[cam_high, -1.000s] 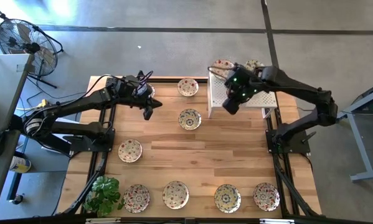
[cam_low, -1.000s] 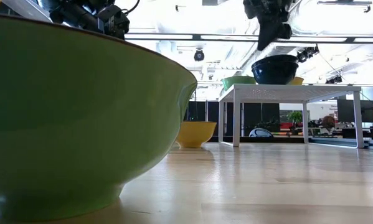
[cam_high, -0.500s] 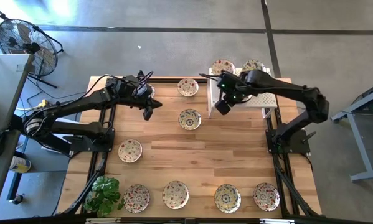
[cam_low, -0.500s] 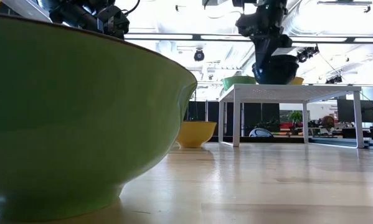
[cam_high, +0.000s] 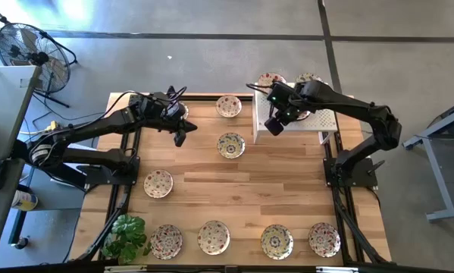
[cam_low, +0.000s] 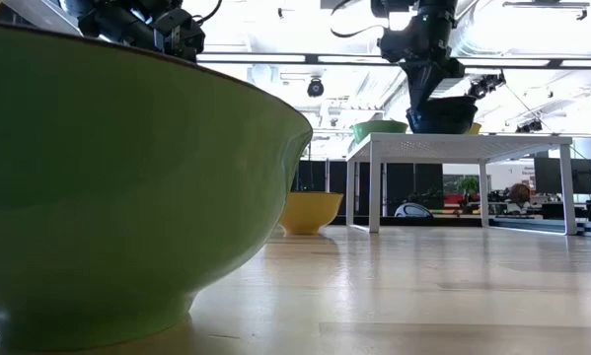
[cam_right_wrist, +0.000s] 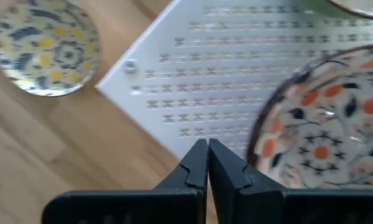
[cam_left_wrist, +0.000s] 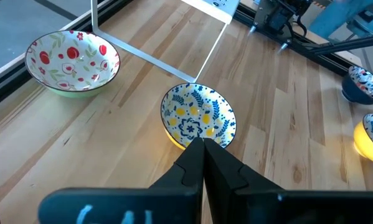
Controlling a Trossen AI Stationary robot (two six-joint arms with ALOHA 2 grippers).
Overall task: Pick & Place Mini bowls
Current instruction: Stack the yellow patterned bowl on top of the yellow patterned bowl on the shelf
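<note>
Several small patterned mini bowls lie on the wooden table, among them one (cam_high: pixel 231 144) mid-table and one (cam_high: pixel 228 105) near the far edge. More sit on the white perforated stand (cam_high: pixel 325 120). My right gripper (cam_high: pixel 273 127) is shut and hovers over the stand's left part. In the right wrist view its tips (cam_right_wrist: pixel 207 148) stand beside the rim of an orange-patterned bowl (cam_right_wrist: pixel 323 124), dark outside in the low view (cam_low: pixel 445 114). My left gripper (cam_high: pixel 180 138) is shut and hangs above the table; in its wrist view (cam_left_wrist: pixel 203 144) a blue-and-yellow bowl (cam_left_wrist: pixel 197 117) lies just ahead. My right gripper points down with shut fingers (cam_low: pixel 421 97) right beside the near rim (cam_right_wrist: pixel 261 134) of the orange-patterned bowl on the stand. Whether they touch that rim I cannot tell.
A row of bowls (cam_high: pixel 213 236) lines the table's near edge and another bowl (cam_high: pixel 158 183) sits toward the left. A plant (cam_high: pixel 126 235) stands at the near left corner. In the low view a big green bowl (cam_low: pixel 127 187) fills the foreground. Bare wood lies mid-table.
My right gripper has come down from high above the stand to the level of the dark bowl and moved a little toward the table's left. It stays shut. The dark bowl on the stand has shifted slightly. My left arm has kept still.
</note>
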